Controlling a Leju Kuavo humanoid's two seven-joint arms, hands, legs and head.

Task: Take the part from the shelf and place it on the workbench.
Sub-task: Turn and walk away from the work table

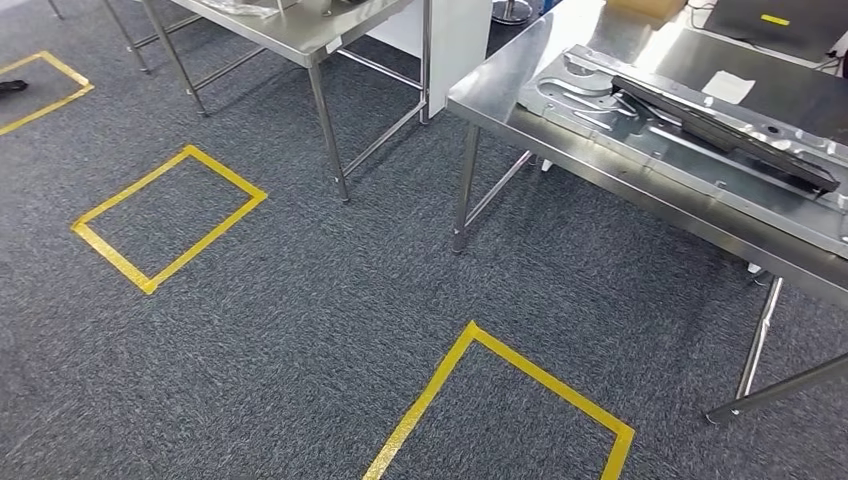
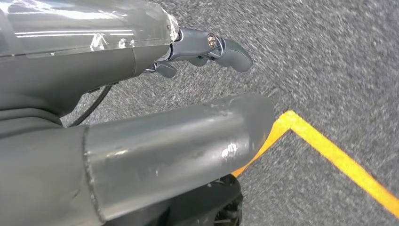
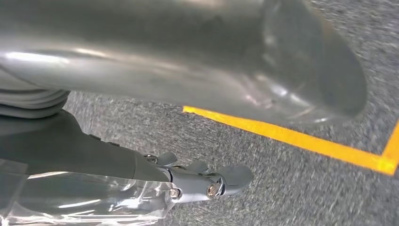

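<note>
lying on workbench (image 1: 500, 95), dark part (image 1: 720, 123)

Item count: tables, floor markings, parts, hands.

Two steel tables stand on the carpet: one workbench (image 1: 520, 95) and one further table (image 1: 300, 35). The workbench carries one pressed metal panel (image 1: 640, 125), one long black part (image 1: 730, 130) lying on that panel, and one white sheet (image 1: 728, 87). The head view shows three yellow tape squares, counting partial ones: one complete square (image 1: 168, 218), one near the lower edge (image 1: 505, 400) and one at the left edge (image 1: 45, 90). Two robot hands are counted: one left hand (image 2: 207, 49) above one tape corner (image 2: 289, 117), and one right hand (image 3: 207, 181) beside one tape corner (image 3: 383, 162).
</note>
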